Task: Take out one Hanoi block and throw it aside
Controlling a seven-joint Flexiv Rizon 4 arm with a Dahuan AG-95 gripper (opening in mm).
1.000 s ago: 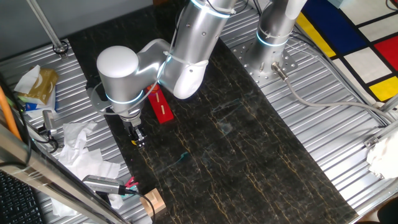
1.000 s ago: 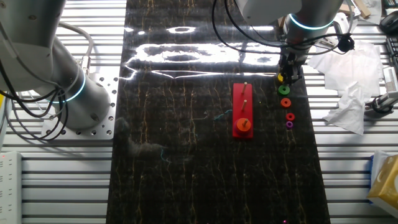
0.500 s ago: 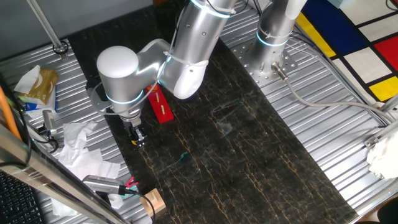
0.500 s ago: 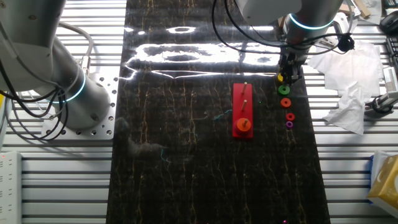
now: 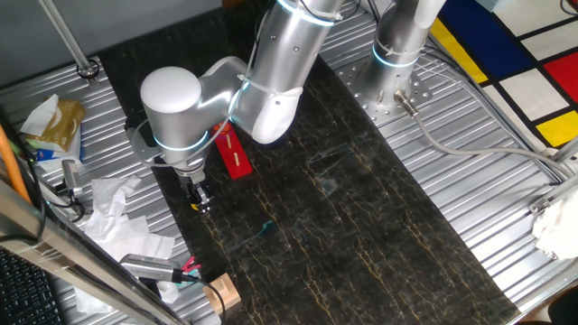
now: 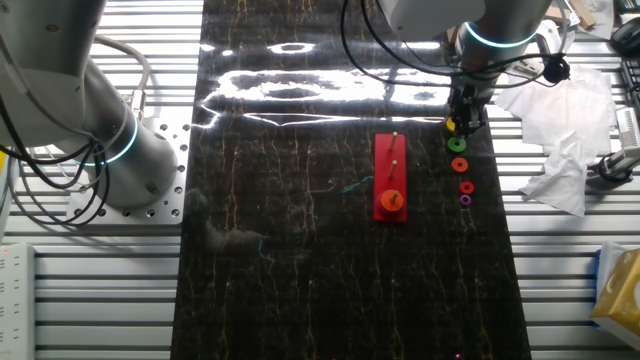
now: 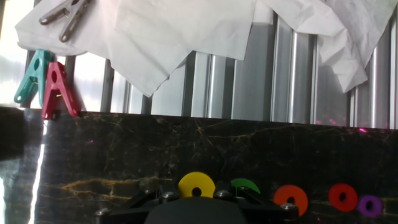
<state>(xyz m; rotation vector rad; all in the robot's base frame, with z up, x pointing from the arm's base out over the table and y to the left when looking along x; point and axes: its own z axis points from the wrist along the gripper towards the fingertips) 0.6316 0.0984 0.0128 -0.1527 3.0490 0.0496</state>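
Observation:
The Hanoi block (image 7: 196, 185) is a yellow ring lying flat on the black mat (image 6: 300, 260), at the end of a row of rings beside the green ring (image 7: 244, 185). It also shows as a yellow spot (image 6: 452, 125) at the mat's edge. My gripper (image 6: 463, 120) stands low right over it, seen from the other side as dark fingers (image 5: 201, 199). In the hand view the ring sits just beyond the dark gripper body, centred on it, its hole empty. The fingertips are hidden, so contact does not show.
An orange ring (image 7: 290, 198), a red ring (image 7: 342, 196) and a purple ring (image 7: 370, 205) continue the row. The red peg base (image 6: 390, 178) carries an orange ring. Crumpled paper (image 7: 186, 37) and clothes pegs (image 7: 46, 87) lie on the slatted table past the mat's edge.

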